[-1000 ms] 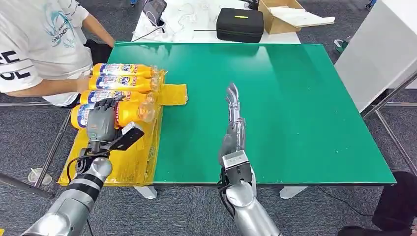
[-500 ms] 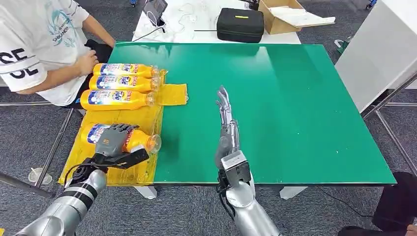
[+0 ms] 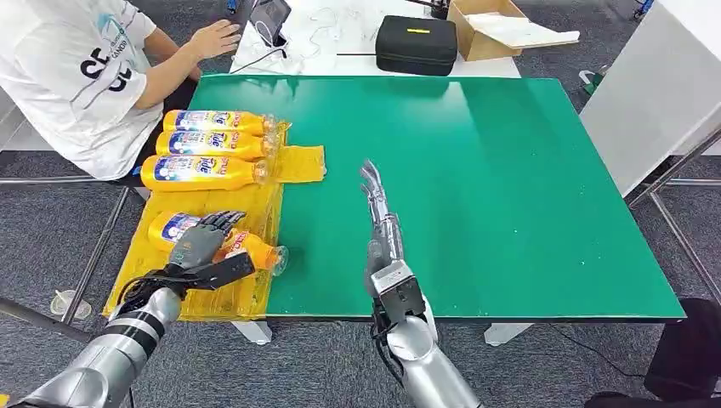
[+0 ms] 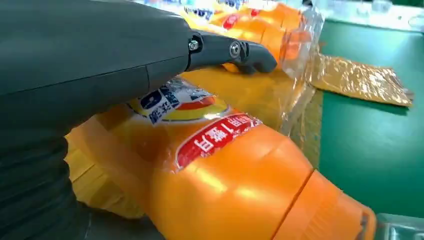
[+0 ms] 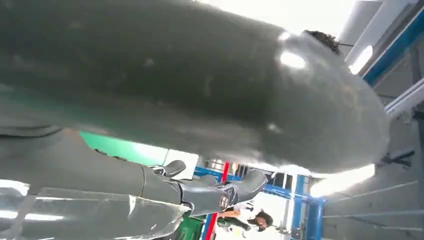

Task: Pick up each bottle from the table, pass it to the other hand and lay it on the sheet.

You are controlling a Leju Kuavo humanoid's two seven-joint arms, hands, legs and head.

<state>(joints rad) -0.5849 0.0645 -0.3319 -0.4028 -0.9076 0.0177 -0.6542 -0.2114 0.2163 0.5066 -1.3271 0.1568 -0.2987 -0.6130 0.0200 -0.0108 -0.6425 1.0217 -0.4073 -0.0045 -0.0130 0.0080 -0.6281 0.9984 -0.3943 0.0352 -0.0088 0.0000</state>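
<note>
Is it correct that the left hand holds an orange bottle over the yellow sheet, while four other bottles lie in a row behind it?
Not quite: three bottles lie in the row, not four, as the head view shows. The rest is right: the left hand holds an orange bottle over the yellow sheet.

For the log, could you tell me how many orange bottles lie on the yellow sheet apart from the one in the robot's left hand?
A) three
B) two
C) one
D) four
A: three bottles lie side by side at the far end of the yellow sheet, while the left hand grips a fourth bottle nearer the robot.
</note>
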